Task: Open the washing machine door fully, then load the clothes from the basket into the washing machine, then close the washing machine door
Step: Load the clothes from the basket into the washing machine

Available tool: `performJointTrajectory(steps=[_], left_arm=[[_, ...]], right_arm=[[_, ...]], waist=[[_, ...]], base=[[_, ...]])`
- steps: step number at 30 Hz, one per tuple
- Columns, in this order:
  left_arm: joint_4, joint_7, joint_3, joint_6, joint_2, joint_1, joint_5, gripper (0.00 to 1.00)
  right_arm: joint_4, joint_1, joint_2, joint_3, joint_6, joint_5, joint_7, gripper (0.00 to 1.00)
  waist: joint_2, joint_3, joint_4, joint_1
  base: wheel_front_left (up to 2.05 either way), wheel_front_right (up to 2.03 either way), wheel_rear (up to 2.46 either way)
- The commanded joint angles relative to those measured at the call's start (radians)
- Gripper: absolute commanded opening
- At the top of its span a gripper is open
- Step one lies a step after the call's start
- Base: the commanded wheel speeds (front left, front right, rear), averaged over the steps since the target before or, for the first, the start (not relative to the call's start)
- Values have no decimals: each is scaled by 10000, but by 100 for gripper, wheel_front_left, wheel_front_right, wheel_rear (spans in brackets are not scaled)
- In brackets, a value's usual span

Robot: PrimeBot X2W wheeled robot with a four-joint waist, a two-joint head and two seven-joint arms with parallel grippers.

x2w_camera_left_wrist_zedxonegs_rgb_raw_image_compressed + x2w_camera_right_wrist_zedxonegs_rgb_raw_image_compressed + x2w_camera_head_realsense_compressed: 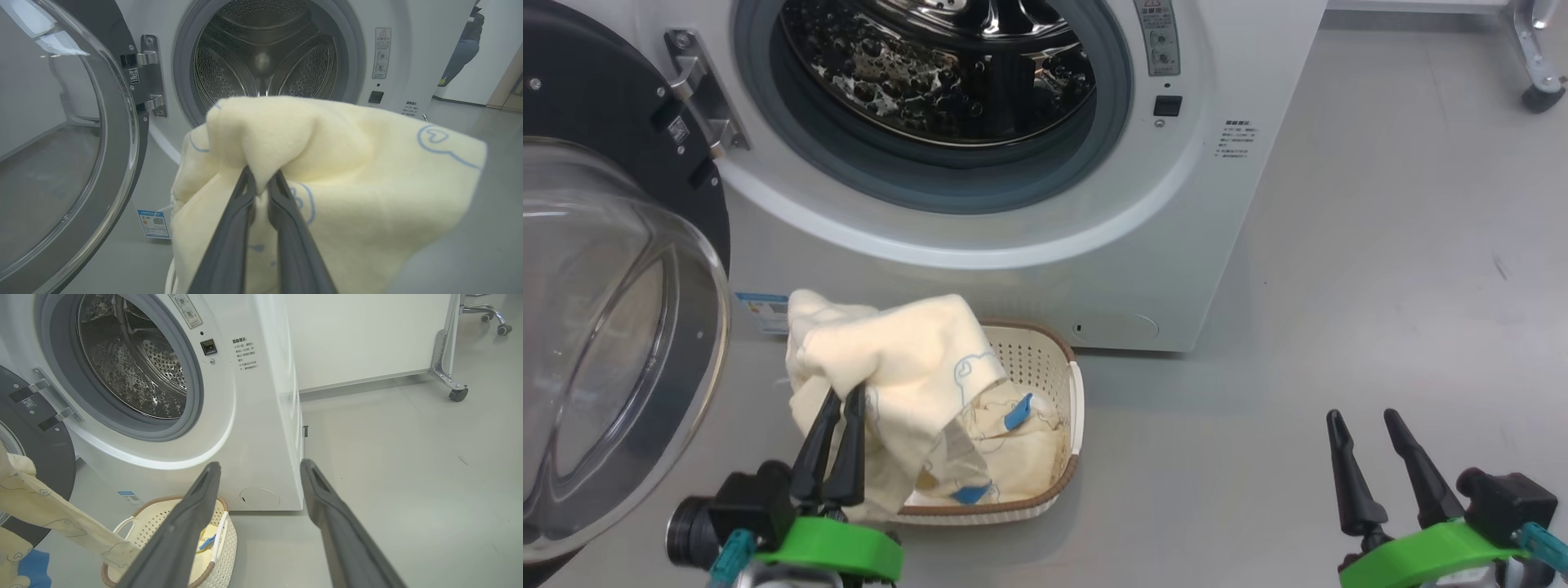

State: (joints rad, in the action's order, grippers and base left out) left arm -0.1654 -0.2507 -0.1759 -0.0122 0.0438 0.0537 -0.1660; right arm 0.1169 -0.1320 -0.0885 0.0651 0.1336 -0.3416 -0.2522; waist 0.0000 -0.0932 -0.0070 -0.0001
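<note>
1. Grey floor [1380, 286] lies wide open to the right of the washing machine [1094, 269]. The right pincer [1361, 416] hovers there, fingers spread, holding nothing.
2. On the left the washing machine door [605, 327] is swung out, its rim near the left pincer [844, 394]. The drum [947, 73] mouth is unobstructed.
3. Left pincer is pinching the clothes [907, 359]: one piece is raised over the basket [1045, 351], its tail hanging inside.
4. The basket sits on the floor just in front of the machine, with more fabric in it.
5. Left wrist view shows the door hinge [149, 73] close up. Right wrist view shows the machine's side edge and a castor [457, 394] well apart.
</note>
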Motion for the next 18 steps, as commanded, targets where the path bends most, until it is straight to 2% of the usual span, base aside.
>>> performJointTrajectory(steps=[1, 9, 18], left_arm=[[297, -111, 258, -83, 64, 712, 168, 0], [-230, -111, 308, -381, 82, 2597, 516, 0], [-1237, -111, 319, -501, 111, 4667, 831, 0]], right_arm=[[-304, 553, -57, 202, -29, 31, -95, 100], [-279, 979, 63, 263, -29, -26, -95, 100], [-277, 1483, 59, 455, -29, -95, -95, 100]], waist=[[0, -155, -77, 1], [0, -672, -407, 1], [0, -1580, -988, 1]], base=[[0, 0, 0], [0, 0, 0], [0, 0, 0]])
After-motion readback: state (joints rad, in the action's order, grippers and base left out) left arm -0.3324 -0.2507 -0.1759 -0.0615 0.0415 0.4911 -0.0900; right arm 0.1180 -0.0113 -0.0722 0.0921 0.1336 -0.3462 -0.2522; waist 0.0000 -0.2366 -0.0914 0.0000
